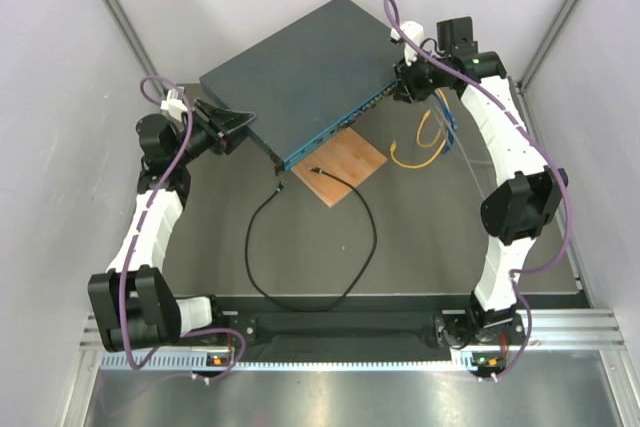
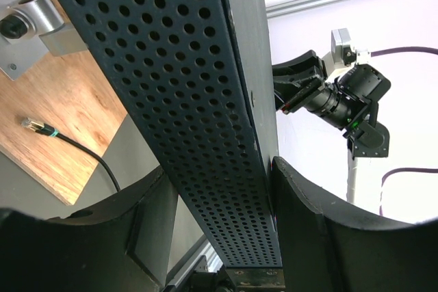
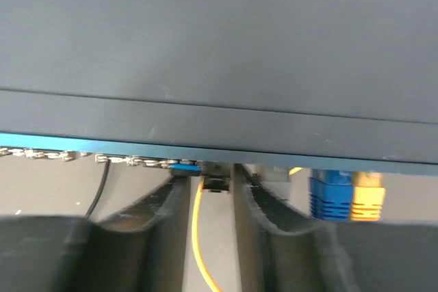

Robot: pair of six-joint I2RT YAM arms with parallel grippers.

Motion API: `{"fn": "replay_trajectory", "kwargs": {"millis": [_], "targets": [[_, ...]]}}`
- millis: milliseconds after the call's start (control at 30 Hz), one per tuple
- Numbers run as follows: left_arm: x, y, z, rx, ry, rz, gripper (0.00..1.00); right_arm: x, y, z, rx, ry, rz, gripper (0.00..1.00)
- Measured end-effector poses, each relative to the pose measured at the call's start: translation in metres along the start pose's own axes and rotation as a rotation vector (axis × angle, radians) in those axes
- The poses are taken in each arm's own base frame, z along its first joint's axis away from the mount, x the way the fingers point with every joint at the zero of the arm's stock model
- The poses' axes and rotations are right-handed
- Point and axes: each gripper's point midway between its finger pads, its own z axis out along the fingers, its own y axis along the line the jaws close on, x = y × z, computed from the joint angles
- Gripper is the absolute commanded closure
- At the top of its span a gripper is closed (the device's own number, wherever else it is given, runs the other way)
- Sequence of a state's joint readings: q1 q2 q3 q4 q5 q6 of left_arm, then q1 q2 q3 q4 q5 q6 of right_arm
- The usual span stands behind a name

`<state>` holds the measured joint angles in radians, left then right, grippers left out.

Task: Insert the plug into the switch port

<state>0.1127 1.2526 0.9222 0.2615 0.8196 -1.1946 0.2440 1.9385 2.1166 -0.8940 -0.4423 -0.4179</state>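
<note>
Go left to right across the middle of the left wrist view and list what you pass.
Board, with the plug lying on it → switch → right gripper.

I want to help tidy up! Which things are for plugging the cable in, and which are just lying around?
For the job:
plug on the thin black cable
switch
port row on its teal front

Just lying about:
wooden board
yellow cable
blue cable
silver metal post
</note>
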Motion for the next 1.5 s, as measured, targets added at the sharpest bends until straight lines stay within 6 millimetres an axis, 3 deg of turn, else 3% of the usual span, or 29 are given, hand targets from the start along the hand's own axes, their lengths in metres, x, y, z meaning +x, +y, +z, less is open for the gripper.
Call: {"fn": "replay_trajectory", "kwargs": {"millis": [33,133,567,733,767,867,1000,1500], "targets": [[0.0,0.0,0.0,0.0,0.0,0.0,1.0,-0.001,0.001,0.0,-0.009,-0.003,-0.005,0.61],[0.0,0.0,0.0,0.0,0.0,0.0,1.0,-0.003,0.009,0.0,-0.033,-0.012,-0.021,0.54],[-0.001,-0.001,0.001,-0.001,0.004,0.005,1.0,0.018,0.01,-0.013,-0.019,0.001,-0.093,0.5],[-0.001,-0.001,0.001,-0.002,0.004,0.005,1.0,0.037,0.012,-0.02,-0.02,0.042,-0.074,0.57],[-0.001,-0.001,0.001,-0.003,0.004,0.005,1.0,0.038,0.012,-0.022,-0.016,0.046,-0.072,0.67],[-0.001,-0.001,0.001,-0.005,0.005,0.006,1.0,0.037,0.008,-0.025,0.006,0.041,-0.063,0.79],[-0.001,-0.001,0.001,-0.006,0.006,0.007,1.0,0.033,0.005,-0.027,0.04,0.014,-0.041,0.87],[-0.001,-0.001,0.001,-0.006,0.006,0.007,1.0,0.004,-0.007,-0.021,0.089,-0.1,0.023,0.91]]}}
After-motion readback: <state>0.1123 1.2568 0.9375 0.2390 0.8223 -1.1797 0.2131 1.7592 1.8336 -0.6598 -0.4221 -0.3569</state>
